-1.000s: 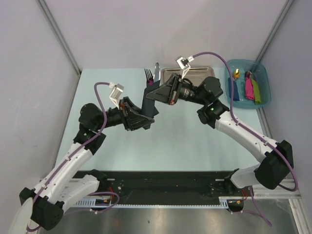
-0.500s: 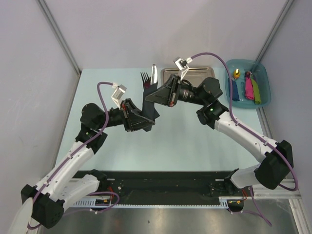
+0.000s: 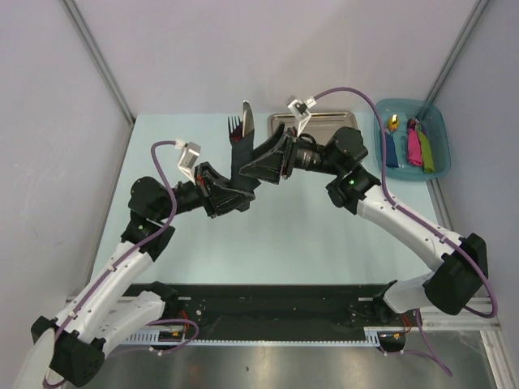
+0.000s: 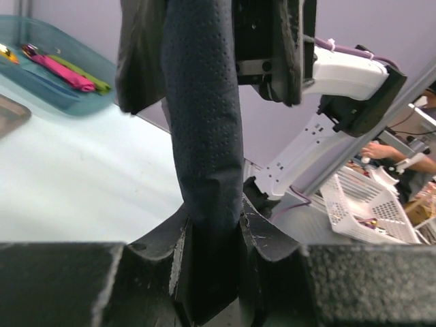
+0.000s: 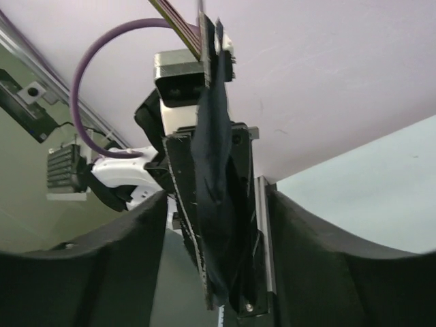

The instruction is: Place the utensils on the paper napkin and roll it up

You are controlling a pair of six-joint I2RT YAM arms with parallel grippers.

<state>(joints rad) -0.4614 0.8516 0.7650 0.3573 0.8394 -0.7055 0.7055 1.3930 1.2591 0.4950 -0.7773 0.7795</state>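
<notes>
The rolled paper napkin (image 4: 204,150) is pinched at lower centre by the jaws of the left gripper (image 4: 212,272). The jaws of the right gripper (image 5: 216,218) are spread either side of it.

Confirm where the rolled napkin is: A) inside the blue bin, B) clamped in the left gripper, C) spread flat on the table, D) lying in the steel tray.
B: the left wrist view shows the left gripper closed around one end of the rolled napkin.
</notes>
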